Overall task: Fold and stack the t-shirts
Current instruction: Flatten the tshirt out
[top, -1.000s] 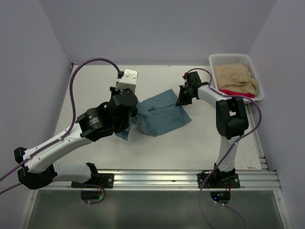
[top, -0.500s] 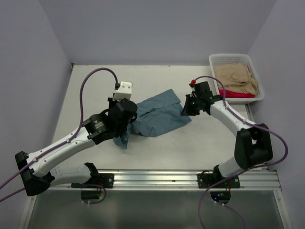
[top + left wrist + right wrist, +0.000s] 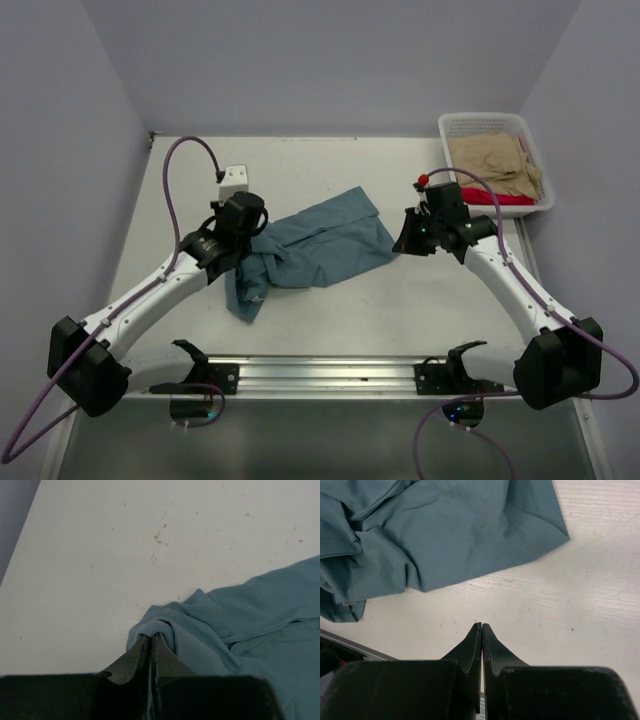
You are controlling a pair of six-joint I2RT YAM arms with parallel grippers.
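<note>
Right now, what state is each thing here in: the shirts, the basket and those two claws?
teal-blue t-shirt: unfolded, crumpled on the table, one bunched edge pinched.
basket: upright, holding two shirts.
tan t-shirt: bunched up in the basket, on top.
red t-shirt: in the basket, mostly buried under the tan one.
left gripper: shut on the teal-blue t-shirt.
right gripper: shut, holding nothing, beside the shirt.

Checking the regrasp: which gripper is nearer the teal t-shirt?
Left. The left gripper has its jaws shut on a fold of the teal t-shirt; the right gripper is shut over the table, just off its right edge.
</note>
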